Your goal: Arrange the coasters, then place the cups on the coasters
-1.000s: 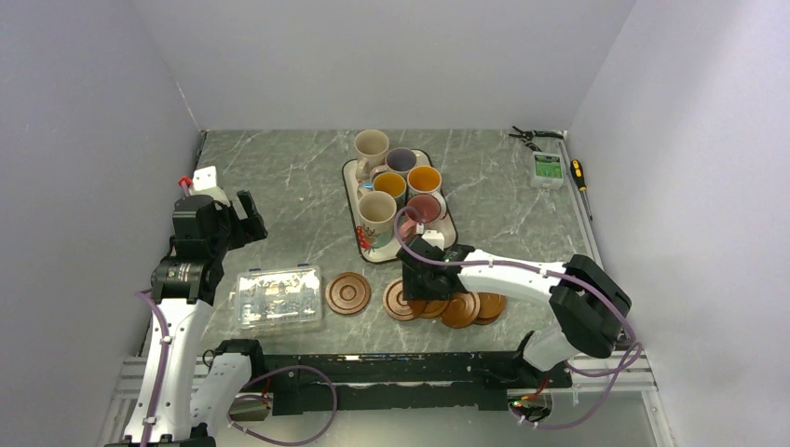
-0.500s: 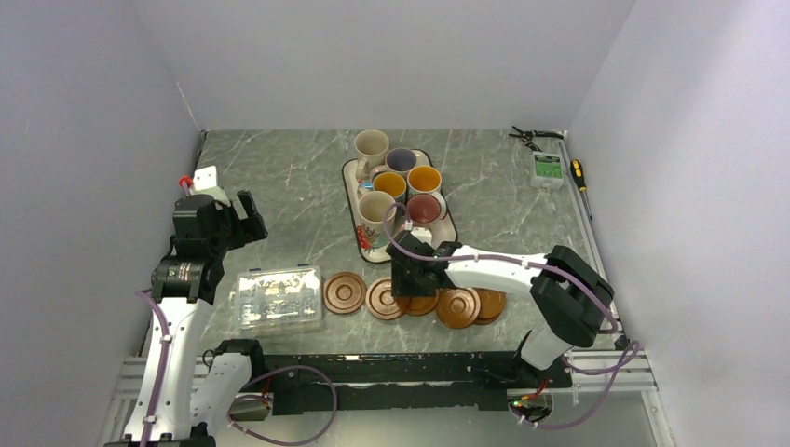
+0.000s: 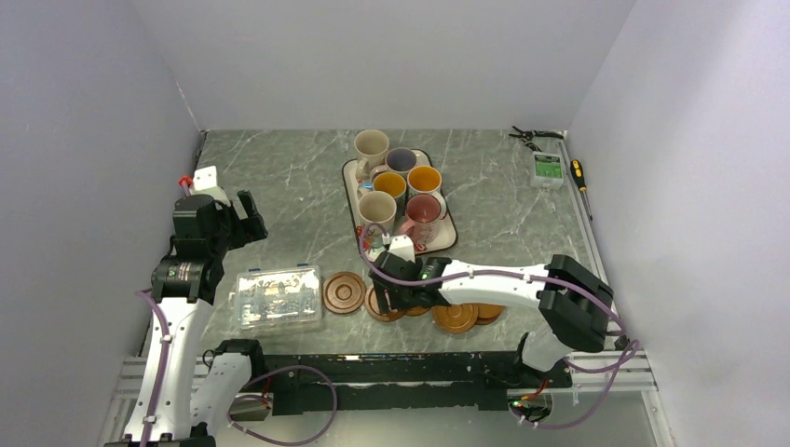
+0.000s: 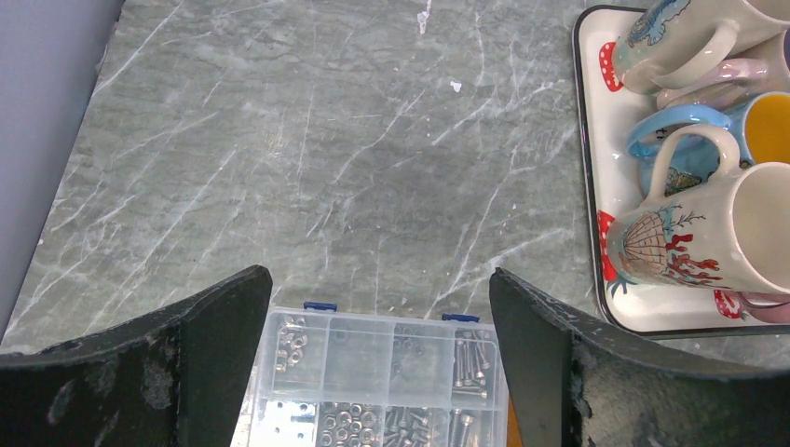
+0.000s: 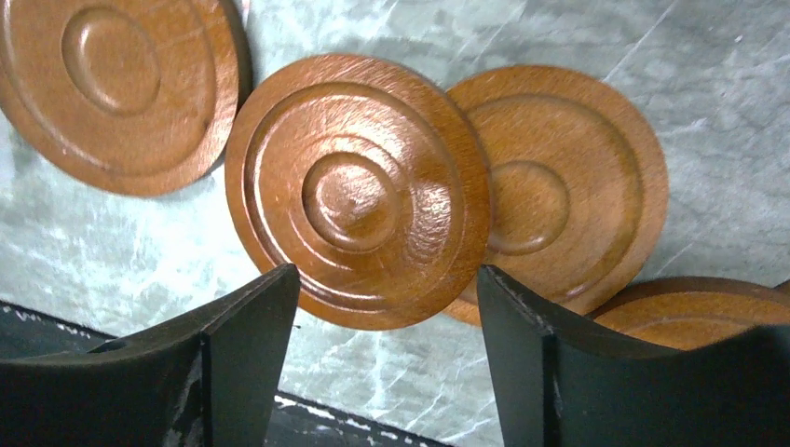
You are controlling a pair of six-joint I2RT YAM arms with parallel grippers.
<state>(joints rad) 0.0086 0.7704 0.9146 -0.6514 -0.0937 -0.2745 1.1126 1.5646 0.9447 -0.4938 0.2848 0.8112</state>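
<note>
Nearest the arm bases: clear plastic box (image 3: 278,296) of small metal screws and nuts, near edge cut off in left wrist view. Above it, left hand (image 4: 379,277), black scuffed fingers spread wide, nothing between them.

Right of the box, on the grey marbled table (image 3: 279,177): coasters, round glossy brown wooden discs with concentric grooves. Lone coaster (image 3: 346,291) flat, just beside the box. Second coaster (image 5: 359,191) right beside it, contact unclear, lying partly on a third coaster (image 5: 568,186) and hiding its left edge. Fourth coaster (image 5: 689,312) cut off by a finger and the frame bottom. From above, much of this cluster hidden under the right arm; exact count not readable. Right hand (image 5: 387,272) low over the second coaster, fingers wide apart, gripping nothing.

Farther back: white tray (image 4: 596,149), dark rim, red print, carrying all the cups, handled ceramic mugs packed close. Cream cup (image 3: 376,209) and pink cup (image 3: 425,209) nearest, two orange-inside cups (image 3: 425,179) behind, then purple-inside cup (image 3: 401,160) and another cream one. Side prints unreadable from above.

Far right corner: pliers (image 3: 531,136), screwdriver (image 3: 579,173), too small for detail.
</note>
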